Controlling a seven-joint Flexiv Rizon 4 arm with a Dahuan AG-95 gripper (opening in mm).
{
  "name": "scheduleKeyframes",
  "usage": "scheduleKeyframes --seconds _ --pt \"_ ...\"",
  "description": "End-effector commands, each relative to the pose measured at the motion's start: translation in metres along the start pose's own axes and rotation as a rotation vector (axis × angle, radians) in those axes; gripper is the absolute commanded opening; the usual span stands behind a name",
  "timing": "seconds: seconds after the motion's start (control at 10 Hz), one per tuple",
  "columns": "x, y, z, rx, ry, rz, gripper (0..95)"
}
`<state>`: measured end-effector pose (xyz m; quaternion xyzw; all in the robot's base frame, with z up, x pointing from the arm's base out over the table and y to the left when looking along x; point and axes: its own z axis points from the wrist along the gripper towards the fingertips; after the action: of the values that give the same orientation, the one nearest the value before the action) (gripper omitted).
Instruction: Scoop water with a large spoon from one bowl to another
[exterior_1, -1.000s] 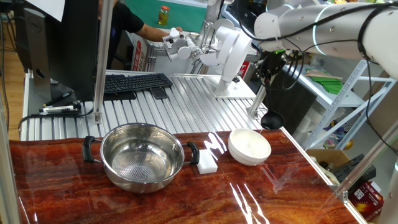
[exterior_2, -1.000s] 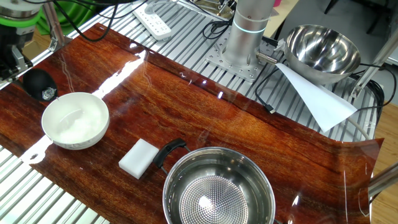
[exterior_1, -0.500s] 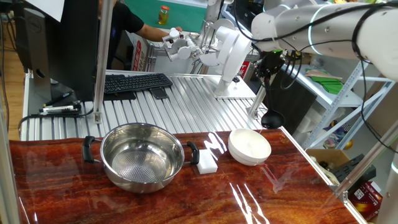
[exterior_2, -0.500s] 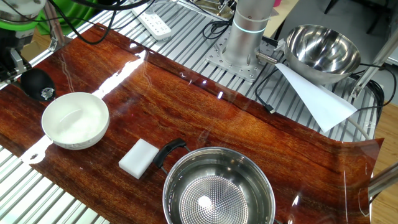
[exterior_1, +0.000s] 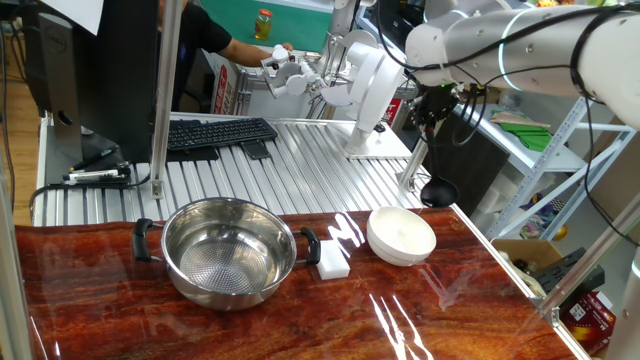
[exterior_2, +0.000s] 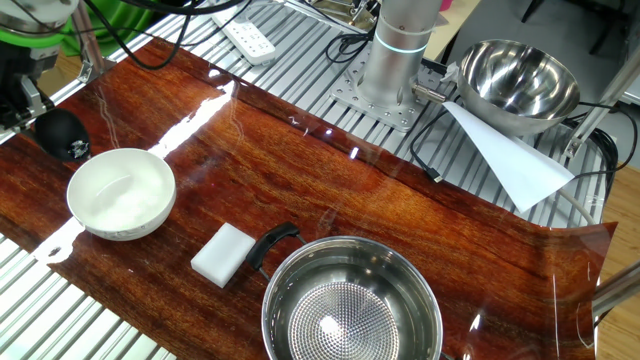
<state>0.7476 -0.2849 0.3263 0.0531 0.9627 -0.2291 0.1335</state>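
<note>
The large spoon, a black ladle, hangs upright with its round cup (exterior_1: 437, 192) just past the table's far right edge, behind the small white bowl (exterior_1: 401, 236). My gripper (exterior_1: 428, 118) is shut on the top of its thin handle. In the other fixed view the ladle cup (exterior_2: 62, 135) hovers up and left of the white bowl (exterior_2: 120, 193), and only a part of the gripper (exterior_2: 20, 96) shows at the frame's left edge. The wide steel bowl (exterior_1: 228, 251) with two black handles stands mid-table; its dotted bottom (exterior_2: 345, 320) shows.
A white rectangular block (exterior_1: 333, 260) lies between the two bowls. Behind the table is a keyboard (exterior_1: 215, 132); on the opposite side are the arm's base (exterior_2: 400, 50), a second steel bowl (exterior_2: 518, 75) and a white paper sheet (exterior_2: 505, 150). A metal post (exterior_1: 166, 95) rises at the left.
The arm's upper links have shifted very slightly; the ladle still hangs in about the same spot behind the white bowl. Nothing else has moved.
</note>
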Motion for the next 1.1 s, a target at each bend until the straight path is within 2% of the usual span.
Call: scheduleKeyframes --seconds 0.1,1.1 --pt "-0.0003 0.0008 -0.0005 0.002 0.001 0.000 0.0" --pt "-0.0024 0.0071 -0.0028 0.049 -0.002 -0.007 0.0"
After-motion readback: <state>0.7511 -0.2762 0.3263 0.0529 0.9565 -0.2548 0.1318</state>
